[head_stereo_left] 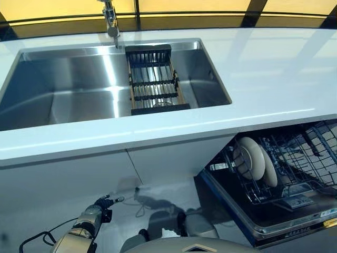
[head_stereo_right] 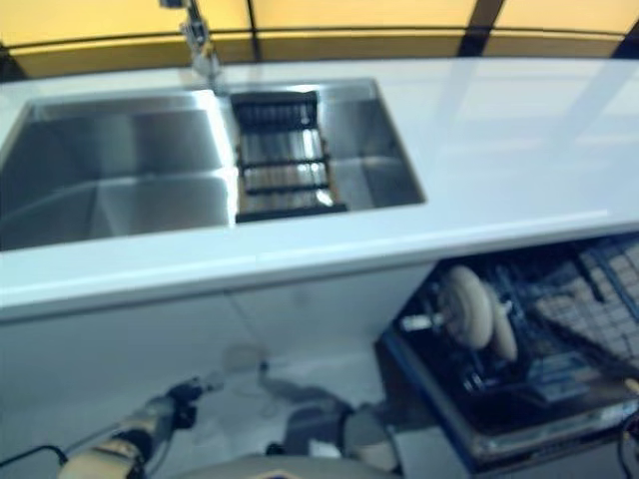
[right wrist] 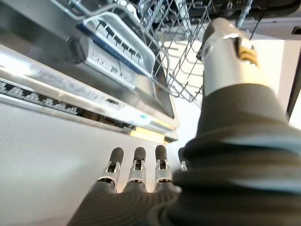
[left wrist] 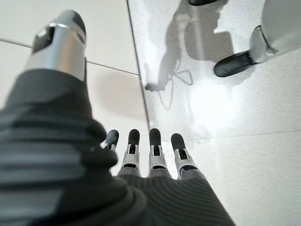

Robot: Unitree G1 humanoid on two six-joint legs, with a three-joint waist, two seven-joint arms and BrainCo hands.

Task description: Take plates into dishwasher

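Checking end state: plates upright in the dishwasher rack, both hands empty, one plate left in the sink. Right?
Not quite. The sink holds no plate, only a dark slatted rack, as the left eye view shows. The rest stands: plates upright in the dishwasher rack, left hand and right hand empty.

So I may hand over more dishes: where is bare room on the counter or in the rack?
The counter right of the sink is bare, as is the strip in front of it. The sink's left basin is free; the drain rack fills its right. In the dishwasher rack, plates crowd the left end; the tines to their right look free.
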